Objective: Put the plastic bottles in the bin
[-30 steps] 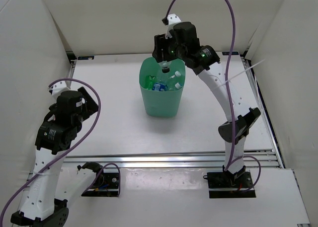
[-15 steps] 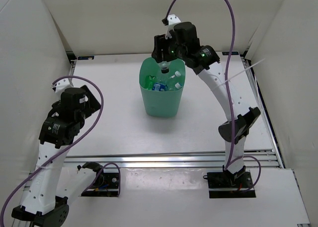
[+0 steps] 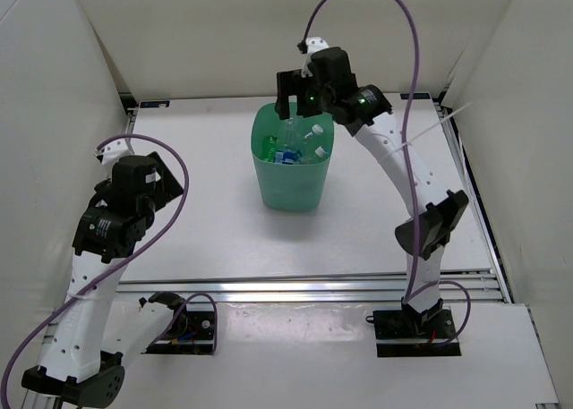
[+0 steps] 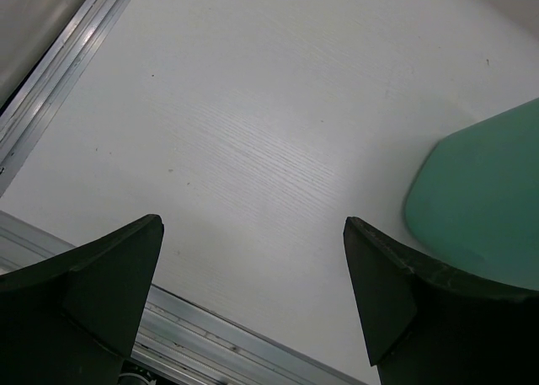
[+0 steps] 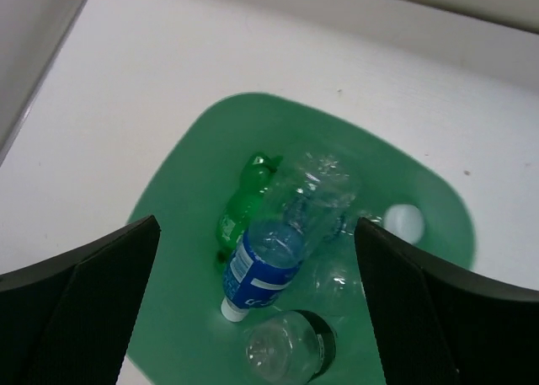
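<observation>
Above the bin [image 3: 291,181], at the far middle of the table [image 4: 253,107], the right gripper [image 3: 298,105] hangs with its fingers spread wide and nothing between them. The left gripper [image 4: 253,233] is likewise spread and empty over bare tabletop, well apart from the bin, with only the tub's wall at the edge of its view. The plastic bottles lie inside in a loose heap: the green bottle [image 5: 244,204] against the wall, a blue-labelled bottle [image 5: 261,267] across the middle, a clear bottle [image 5: 316,183] lying over it, a short one with a black band [image 5: 290,347] nearest the camera, and a white cap [image 5: 404,223] to one side. The main risk seems to be the way out. The right fingers sit close over the rim, so a retreat that drops or swings sideways could clip the edge and shove or tip the light tub, spilling the bottles. A lesser worry is the heap shifting, though the tall walls should contain it.
</observation>
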You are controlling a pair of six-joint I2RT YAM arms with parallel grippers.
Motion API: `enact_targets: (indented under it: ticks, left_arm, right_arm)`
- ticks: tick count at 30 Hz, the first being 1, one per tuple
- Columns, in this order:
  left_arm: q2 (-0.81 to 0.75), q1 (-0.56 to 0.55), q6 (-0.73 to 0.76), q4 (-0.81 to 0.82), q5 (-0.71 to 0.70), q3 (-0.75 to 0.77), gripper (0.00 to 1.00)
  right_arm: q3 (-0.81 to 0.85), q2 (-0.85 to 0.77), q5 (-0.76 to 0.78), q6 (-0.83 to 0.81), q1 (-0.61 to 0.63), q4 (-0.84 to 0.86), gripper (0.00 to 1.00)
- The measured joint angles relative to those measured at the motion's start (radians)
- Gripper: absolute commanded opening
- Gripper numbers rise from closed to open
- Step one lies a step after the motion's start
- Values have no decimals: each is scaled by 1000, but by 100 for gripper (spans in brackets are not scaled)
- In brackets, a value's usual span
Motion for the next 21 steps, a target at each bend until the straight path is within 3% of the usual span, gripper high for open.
enact_targets:
  ticks: [4, 9, 13, 17, 21]
  left_arm:
    - [0, 0, 0, 3, -17, -8, 99]
    - [-1, 0, -12, 26, -76, -66, 99]
    - [6, 4, -69, 31, -237, -163, 99]
    - [44, 8, -161, 26, -432, -253, 99]
    - [81, 8, -280, 52, -664, -370, 99]
  right_arm:
    - [-122, -142, 68, 58, -42, 6, 100]
    - [-220, -303, 44, 207, -217, -130, 100]
    - [-428, -372, -111, 293, -406, -204, 100]
    - [-591, -382, -204, 326, -492, -257, 100]
    - [-623, -390, -271, 325, -553, -282, 100]
